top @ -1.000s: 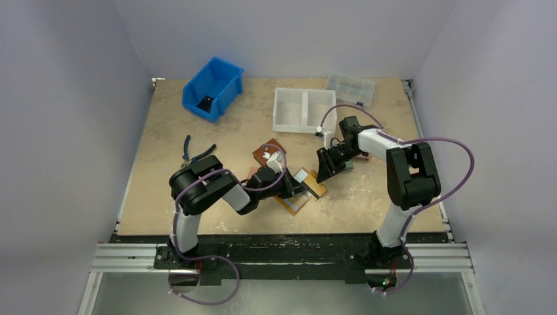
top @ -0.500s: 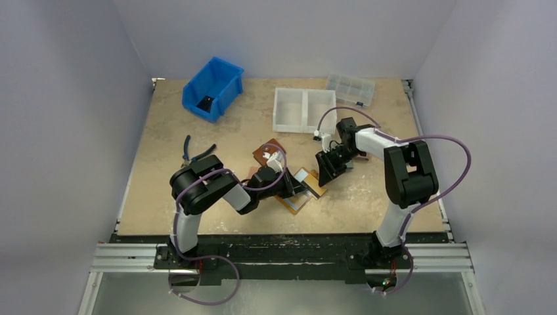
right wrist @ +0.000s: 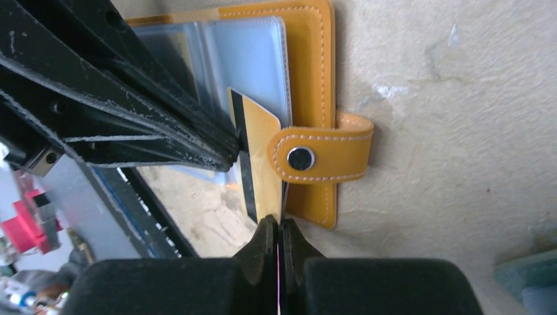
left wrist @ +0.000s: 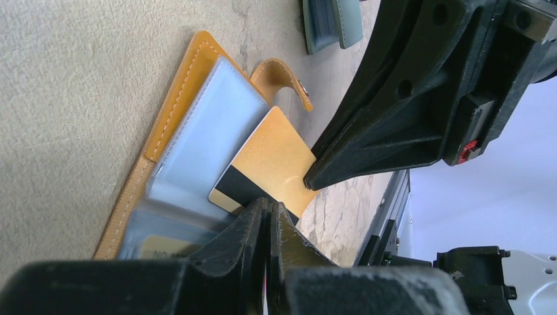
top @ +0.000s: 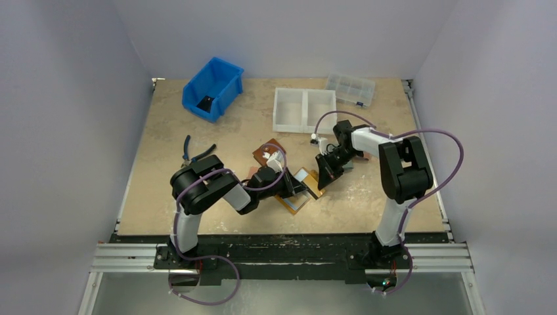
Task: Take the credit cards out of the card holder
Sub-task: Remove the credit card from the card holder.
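Note:
The mustard-orange card holder lies open on the table, its clear plastic sleeves facing up. Its snap tab sticks out to the side. An orange-yellow credit card with a black stripe is out of its sleeve, held above the holder. My right gripper is shut on that card's outer edge. My left gripper is shut, its tips down over the sleeves at the card's black-striped edge. Whether it pinches a sleeve or the card I cannot tell. Another yellowish card shows blurred inside a near sleeve.
A blue bin, a white two-part tray and a clear compartment box stand at the back. Pliers lie left of the left arm. A brown wallet lies behind the holder, a grey-green case just right of it.
My right gripper has come in leftward to the holder and closed on the card's edge. The left gripper has stayed shut in place.

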`<action>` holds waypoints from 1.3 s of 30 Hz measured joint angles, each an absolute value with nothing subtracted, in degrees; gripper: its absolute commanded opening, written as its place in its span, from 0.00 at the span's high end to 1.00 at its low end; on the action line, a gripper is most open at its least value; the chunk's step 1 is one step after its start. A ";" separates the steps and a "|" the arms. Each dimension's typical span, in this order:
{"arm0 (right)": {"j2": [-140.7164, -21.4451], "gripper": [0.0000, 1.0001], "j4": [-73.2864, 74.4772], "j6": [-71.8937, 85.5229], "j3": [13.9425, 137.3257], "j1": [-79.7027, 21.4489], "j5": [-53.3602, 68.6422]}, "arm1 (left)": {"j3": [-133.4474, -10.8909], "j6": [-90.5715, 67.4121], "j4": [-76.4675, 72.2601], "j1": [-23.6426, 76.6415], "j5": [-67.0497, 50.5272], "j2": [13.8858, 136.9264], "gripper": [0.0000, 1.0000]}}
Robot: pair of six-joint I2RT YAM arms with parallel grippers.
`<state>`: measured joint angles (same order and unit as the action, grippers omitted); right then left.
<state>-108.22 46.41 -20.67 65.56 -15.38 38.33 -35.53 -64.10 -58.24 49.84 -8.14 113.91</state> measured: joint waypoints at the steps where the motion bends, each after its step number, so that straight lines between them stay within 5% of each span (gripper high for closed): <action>1: -108.22 1.00 46.74 -20.69 65.65 -15.29 38.76 | -35.53 -64.10 -58.28 49.84 -8.14 113.91 1.00; 12: -106.72 1.00 48.69 -22.17 65.69 -13.17 43.29 | -31.73 -64.75 -62.59 48.82 -7.20 111.33 0.56; 27: -103.74 1.00 49.91 -26.15 65.69 -10.46 44.69 | -25.23 -59.31 -56.29 47.16 -4.27 94.17 0.50; 39: -103.94 1.00 54.50 -31.33 65.93 -10.44 49.71 | -24.62 -60.77 -63.42 46.94 -7.53 100.51 0.45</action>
